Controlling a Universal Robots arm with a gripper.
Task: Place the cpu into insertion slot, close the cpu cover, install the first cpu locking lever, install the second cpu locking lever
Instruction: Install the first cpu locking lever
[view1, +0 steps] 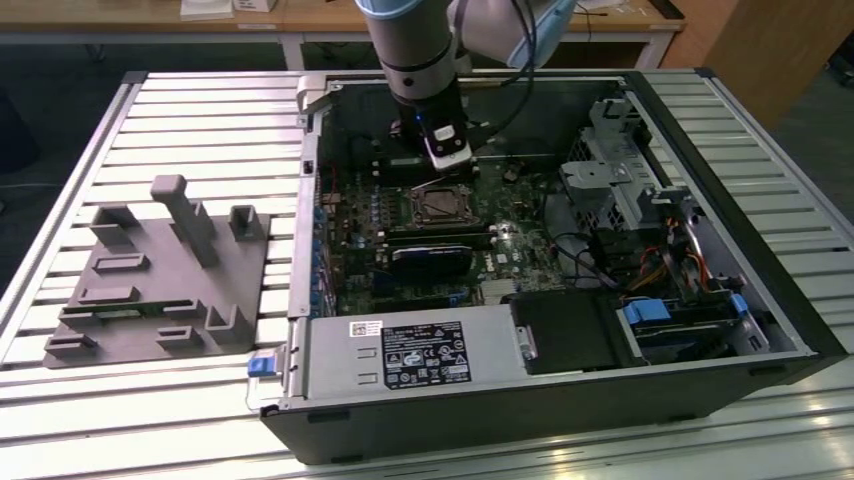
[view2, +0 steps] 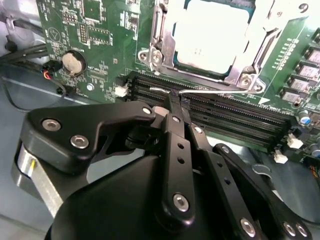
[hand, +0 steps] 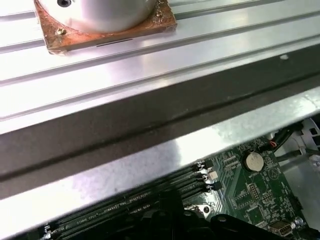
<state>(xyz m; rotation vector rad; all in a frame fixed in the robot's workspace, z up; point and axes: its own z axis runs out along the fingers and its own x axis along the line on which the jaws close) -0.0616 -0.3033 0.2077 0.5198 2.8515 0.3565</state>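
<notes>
In the second wrist view the cpu (view2: 210, 30) lies flat in the insertion slot (view1: 441, 205), its pale face showing through the window of the cpu cover (view2: 156, 35), which is down over it. A thin silver cpu locking lever (view2: 215, 92) runs along the slot's side above the black memory slots (view2: 235, 112). My gripper (view2: 178, 97) has its black fingers (view2: 172, 115) pinched together on that lever. In the exterior view the gripper (view1: 447, 160) hangs just behind the slot, inside the open computer case (view1: 747, 300).
A coin battery (view2: 72, 62) and small connectors sit on the green board beside the gripper. The case holds a power supply (view1: 400, 355), drive bays (view1: 614, 190) and cables (view1: 667, 270). A grey fixture block (view1: 160, 275) stands on the slatted table at the exterior view's left.
</notes>
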